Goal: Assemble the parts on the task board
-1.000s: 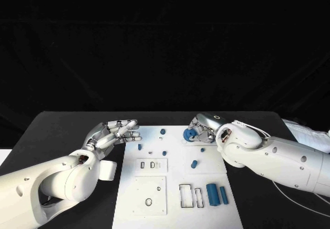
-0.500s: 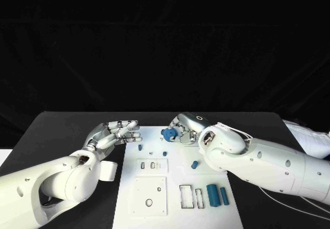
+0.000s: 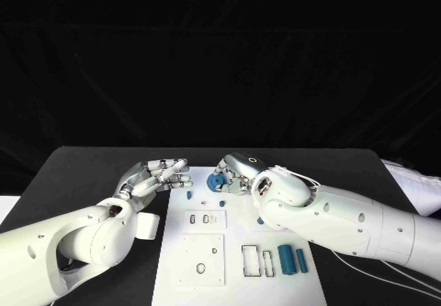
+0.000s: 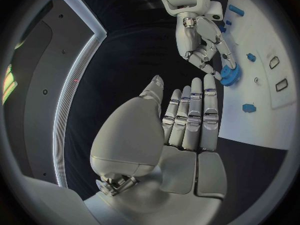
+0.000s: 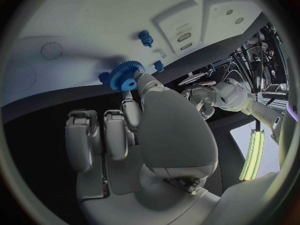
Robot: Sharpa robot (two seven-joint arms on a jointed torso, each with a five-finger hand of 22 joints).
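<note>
Step in hand: the right hand (image 3: 232,173) pinches a blue gear (image 3: 216,182) in its fingertips, just above the far end of the task board (image 3: 234,255).
Left hand (image 3: 154,178): fingers apart and holding nothing, at the board's left edge, near the gear.
Next move: my guess is the gear wants lowering onto a blue peg (image 3: 220,204); that calls for squaring its bore to the peg.
Right wrist view: the gear's teeth (image 5: 127,75) show plainly.
Head view: two blue cylinders (image 3: 290,259) lie at the board's near end.
</note>
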